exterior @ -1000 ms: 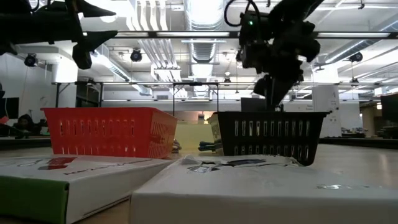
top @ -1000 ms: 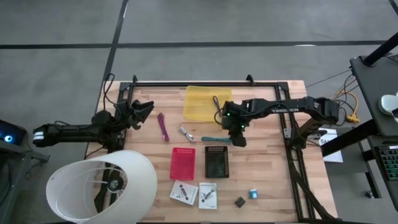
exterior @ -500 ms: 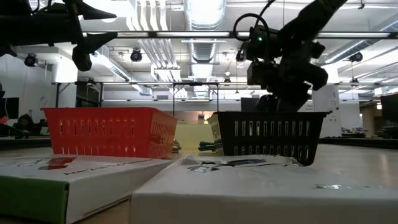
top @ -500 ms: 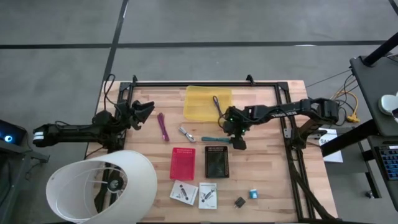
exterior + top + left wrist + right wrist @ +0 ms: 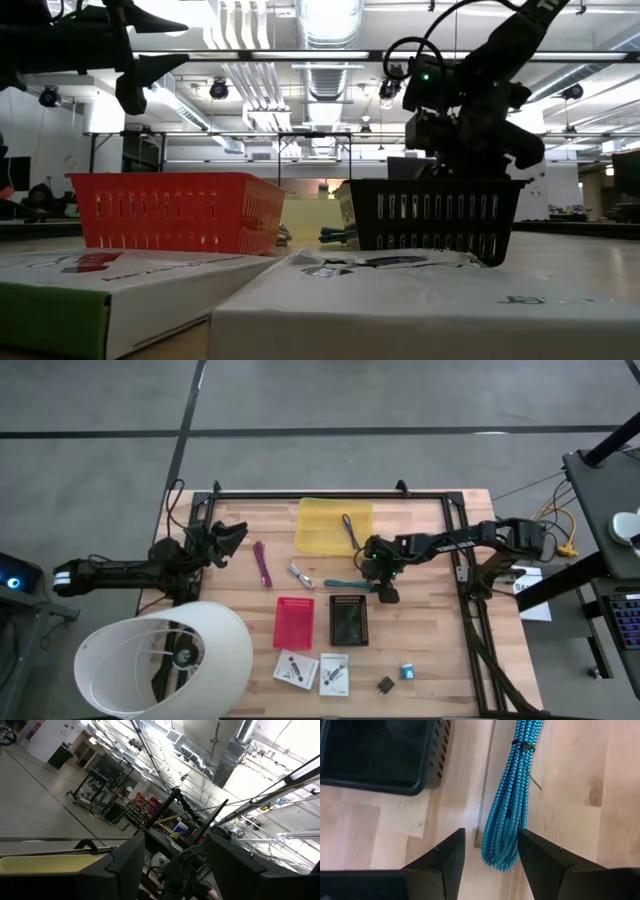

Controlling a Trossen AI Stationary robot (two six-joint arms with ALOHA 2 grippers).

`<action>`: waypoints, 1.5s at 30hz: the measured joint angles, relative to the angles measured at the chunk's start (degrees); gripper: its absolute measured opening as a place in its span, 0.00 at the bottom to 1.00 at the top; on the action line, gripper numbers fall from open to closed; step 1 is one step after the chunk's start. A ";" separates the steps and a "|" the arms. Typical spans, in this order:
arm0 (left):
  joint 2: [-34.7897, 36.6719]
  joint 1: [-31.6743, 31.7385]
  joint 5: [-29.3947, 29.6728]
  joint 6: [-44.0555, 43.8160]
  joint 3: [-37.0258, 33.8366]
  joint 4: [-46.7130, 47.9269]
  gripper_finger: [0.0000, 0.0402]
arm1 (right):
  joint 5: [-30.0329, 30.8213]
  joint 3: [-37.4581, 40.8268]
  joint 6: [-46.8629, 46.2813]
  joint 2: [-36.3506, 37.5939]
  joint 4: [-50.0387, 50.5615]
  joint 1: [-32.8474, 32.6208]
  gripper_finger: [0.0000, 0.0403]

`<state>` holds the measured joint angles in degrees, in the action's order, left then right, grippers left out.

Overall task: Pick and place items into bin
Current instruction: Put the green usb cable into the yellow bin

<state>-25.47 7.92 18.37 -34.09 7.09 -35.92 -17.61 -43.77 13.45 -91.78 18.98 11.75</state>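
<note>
A bundle of teal-blue braided cord (image 5: 347,584) (image 5: 512,795) lies flat on the wooden table, just beyond the black bin (image 5: 348,620) (image 5: 370,755). My right gripper (image 5: 384,595) (image 5: 491,832) (image 5: 470,160) is open and low over the cord's looped end, one finger on each side of it and apart from it. My left gripper (image 5: 234,533) (image 5: 172,845) is open and held up in the air near the table's left edge. A purple bundle of cord (image 5: 262,563) and a silver piece (image 5: 300,574) lie on the table between the arms.
A red bin (image 5: 293,622) (image 5: 175,210) stands left of the black one. A yellow tray (image 5: 322,525) at the far edge bears a dark bundle of cord. Two white boxes (image 5: 295,668) (image 5: 334,673), a blue cube (image 5: 408,672) and a black cube (image 5: 386,684) lie near the front edge.
My right gripper has come down toward the table, sinking behind the black bin's rim in the low view and settling over the teal cord's end. The cord and the other things have stayed in place.
</note>
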 joint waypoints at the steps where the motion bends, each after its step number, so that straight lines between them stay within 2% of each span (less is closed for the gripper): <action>1: 0.00 0.00 -0.02 0.00 0.00 -0.02 0.48 | 0.04 -0.02 0.35 -0.45 -0.57 0.00 0.41; 9: 0.00 -0.02 -0.02 -0.02 0.00 0.02 0.48 | 2.15 -0.22 -4.50 -3.74 -1.72 0.00 0.33; 17: 0.00 -0.02 -0.04 -0.02 0.00 0.00 0.48 | 2.48 0.07 -7.41 -1.73 -0.74 -0.02 0.11; 20: 0.00 -0.01 -0.04 0.00 0.00 0.00 0.48 | 0.49 0.07 -9.10 0.08 -0.29 0.02 0.05; 25: 0.00 -0.02 -0.04 0.00 0.00 -0.02 0.48 | -4.64 0.04 -12.17 2.82 -0.36 0.00 0.07; 28: 0.00 -0.01 -0.04 0.00 0.00 0.00 0.48 | -4.74 0.02 -13.08 4.59 -1.71 0.04 0.08; 31: 0.00 0.00 -0.06 0.00 0.00 0.00 0.48 | -4.78 0.02 -15.67 5.82 -7.36 0.91 0.07; 38: 0.00 -0.01 -0.06 0.00 0.00 0.00 0.48 | -4.57 -0.02 -30.67 6.17 -22.70 5.93 0.06; 42: 0.00 -0.02 -0.06 0.00 0.00 0.00 0.48 | -1.46 -0.04 -39.49 6.17 -25.02 9.79 0.06; 45: 0.00 0.00 -0.06 0.00 0.00 0.00 0.48 | -1.27 -0.04 -46.39 5.82 -25.31 12.53 0.06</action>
<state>-25.47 7.92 18.31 -34.09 7.09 -35.92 -18.87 -43.81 -32.94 -85.96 -6.33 24.28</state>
